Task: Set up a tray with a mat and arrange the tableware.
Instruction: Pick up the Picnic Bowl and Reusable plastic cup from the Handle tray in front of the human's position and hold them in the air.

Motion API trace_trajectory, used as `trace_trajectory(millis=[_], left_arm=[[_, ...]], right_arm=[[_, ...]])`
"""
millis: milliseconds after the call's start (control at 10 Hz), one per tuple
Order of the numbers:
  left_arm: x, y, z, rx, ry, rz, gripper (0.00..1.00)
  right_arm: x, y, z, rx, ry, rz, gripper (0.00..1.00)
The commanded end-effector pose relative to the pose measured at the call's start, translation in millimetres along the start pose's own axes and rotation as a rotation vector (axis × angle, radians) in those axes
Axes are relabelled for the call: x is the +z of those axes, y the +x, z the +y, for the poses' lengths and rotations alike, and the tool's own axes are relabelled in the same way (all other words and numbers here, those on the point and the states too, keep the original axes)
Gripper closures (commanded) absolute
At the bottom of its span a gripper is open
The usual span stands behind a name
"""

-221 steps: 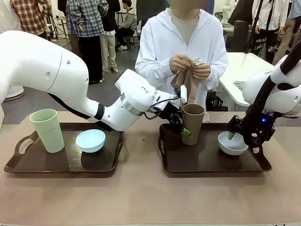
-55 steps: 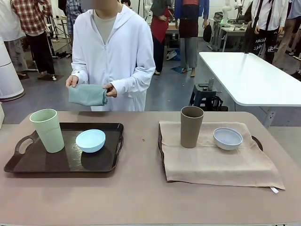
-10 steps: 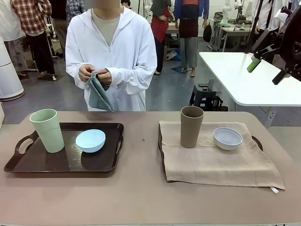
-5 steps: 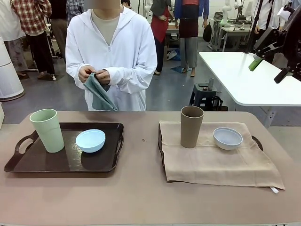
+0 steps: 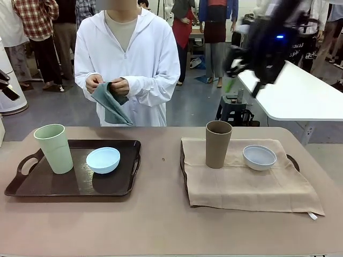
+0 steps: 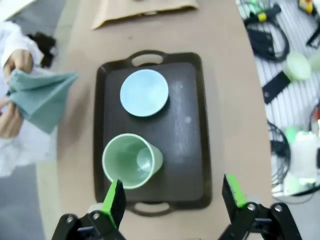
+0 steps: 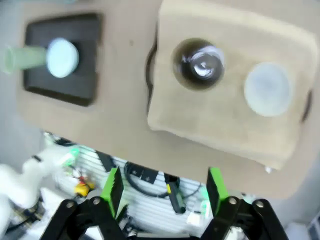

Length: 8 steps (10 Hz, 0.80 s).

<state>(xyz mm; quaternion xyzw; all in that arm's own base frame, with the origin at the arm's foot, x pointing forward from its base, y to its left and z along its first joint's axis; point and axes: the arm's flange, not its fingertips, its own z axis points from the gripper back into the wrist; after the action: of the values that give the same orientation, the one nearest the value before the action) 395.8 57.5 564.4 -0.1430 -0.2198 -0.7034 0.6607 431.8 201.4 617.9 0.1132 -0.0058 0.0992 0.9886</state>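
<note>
A dark tray on the left carries a pale green cup and a light blue bowl. To the right, a beige mat covers a second tray, with a brown cup and a whitish-blue bowl on it. A person behind the table holds a teal cloth in both hands. My right gripper is blurred, high above the table, open and empty. My left gripper hangs open high at the picture's left edge, left of the green cup and bowl.
A white table stands behind at the right, and other people stand farther back. Bare table surface lies between the two trays and along the front edge. In the right wrist view, cables and gear lie beyond the table's edge.
My right arm has swung leftwards from the picture's top right edge toward the middle, now blurred. The person keeps working the teal cloth. Cups and bowls have not moved.
</note>
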Motion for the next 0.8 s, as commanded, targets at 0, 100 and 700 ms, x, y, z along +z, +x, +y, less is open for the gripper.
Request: trace_trajectory(millis=[0,100,700], left_arm=[[10.0,-21.1,17.5,-0.109,-0.006,-0.070,0.00],[10.0,-30.2,31.2,-0.118,-0.028,-0.102,0.00],[-1.4,-40.4,32.4,-0.087,-0.045,-0.082,0.00]], right_arm=[[-7.0,38.3,32.8,0.044,-0.092,0.053,0.14],[-24.0,54.7,61.9,0.053,-0.122,0.075,0.14],[-58.2,56.3,87.5,0.085,-0.127,0.074,0.14]])
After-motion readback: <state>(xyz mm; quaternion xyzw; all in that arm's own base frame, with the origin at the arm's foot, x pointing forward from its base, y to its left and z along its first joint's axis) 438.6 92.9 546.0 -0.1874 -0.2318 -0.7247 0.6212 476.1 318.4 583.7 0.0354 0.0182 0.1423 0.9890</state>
